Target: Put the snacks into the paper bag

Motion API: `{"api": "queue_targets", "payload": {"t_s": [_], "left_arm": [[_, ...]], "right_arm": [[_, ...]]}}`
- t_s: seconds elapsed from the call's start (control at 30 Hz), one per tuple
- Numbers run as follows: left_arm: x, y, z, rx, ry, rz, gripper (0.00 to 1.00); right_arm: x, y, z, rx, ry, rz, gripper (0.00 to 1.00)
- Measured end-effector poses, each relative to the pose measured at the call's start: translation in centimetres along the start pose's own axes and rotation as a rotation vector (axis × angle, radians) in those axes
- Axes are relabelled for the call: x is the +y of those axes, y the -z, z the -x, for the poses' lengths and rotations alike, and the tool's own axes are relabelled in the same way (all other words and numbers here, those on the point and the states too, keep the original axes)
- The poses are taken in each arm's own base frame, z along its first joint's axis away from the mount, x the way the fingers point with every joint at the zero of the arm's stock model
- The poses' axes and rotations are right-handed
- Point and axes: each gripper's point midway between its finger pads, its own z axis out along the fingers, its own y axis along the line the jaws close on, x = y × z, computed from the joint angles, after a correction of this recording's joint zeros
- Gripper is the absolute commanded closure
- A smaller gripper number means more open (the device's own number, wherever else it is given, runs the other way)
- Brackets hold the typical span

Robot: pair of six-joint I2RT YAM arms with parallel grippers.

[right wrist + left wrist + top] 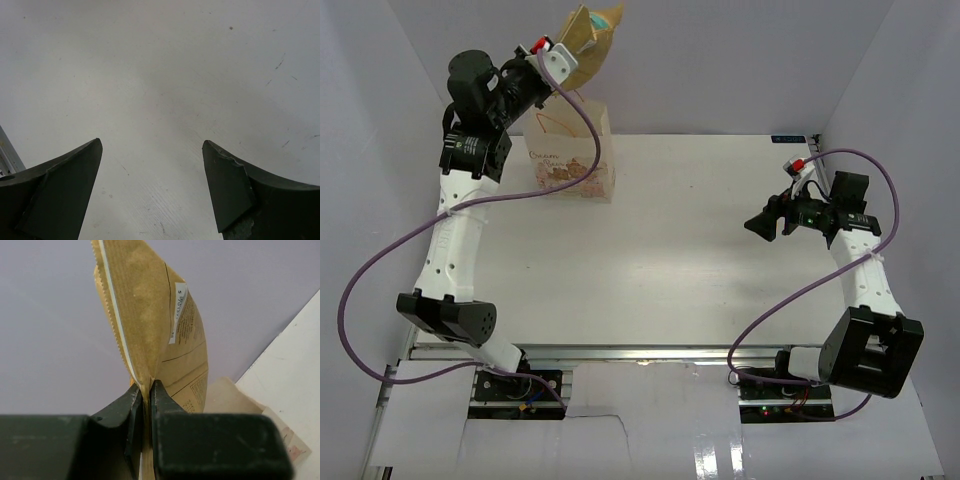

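My left gripper [146, 390] is shut on the edge of a large tan crinkly pouch [155, 325], one of the snacks. In the top view that pouch [588, 38] hangs high at the back left, above the cream paper bag [575, 150], which stands upright on the table with orange cord handles and a pastel print. A corner of the paper bag [240, 405] shows below the pouch in the left wrist view. My right gripper [763, 226] hovers at the table's right side, open, with only bare table between its fingers [70, 185]. No other snacks show.
The white table [700, 260] is walled by pale panels at the back and sides. A metal rail [650, 352] runs along the near edge by the arm bases. Purple cables loop from both arms.
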Motion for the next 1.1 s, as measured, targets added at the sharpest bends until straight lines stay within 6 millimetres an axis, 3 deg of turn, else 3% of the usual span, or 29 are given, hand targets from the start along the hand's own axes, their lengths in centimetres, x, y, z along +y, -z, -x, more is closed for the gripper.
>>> {"api": "queue_targets", "payload": {"t_s": [0.3,0.83,0.97,1.1], "left_arm": [[2.2,3.6,0.6,-0.011,-0.015,0.037,1.0],[3.1,4.1,2.4,-0.127,0.036,0.028,1.0],[3.5,4.3,1.5,-0.117,0.039,0.041,1.0],[3.4,4.6,-1.6,-0.061,0.059,0.048,1.0]], "right_arm": [[-0.5,-0.5,-0.6,0.013,-0.034,0.013,0.14],[-0.3,-0.6,-0.6,0.011,-0.035,0.021,0.14],[-0.3,-0.6,-0.6,0.012,-0.036,0.022,0.14],[-0.3,-0.6,-0.6,0.012,-0.036,0.022,0.14]]}}
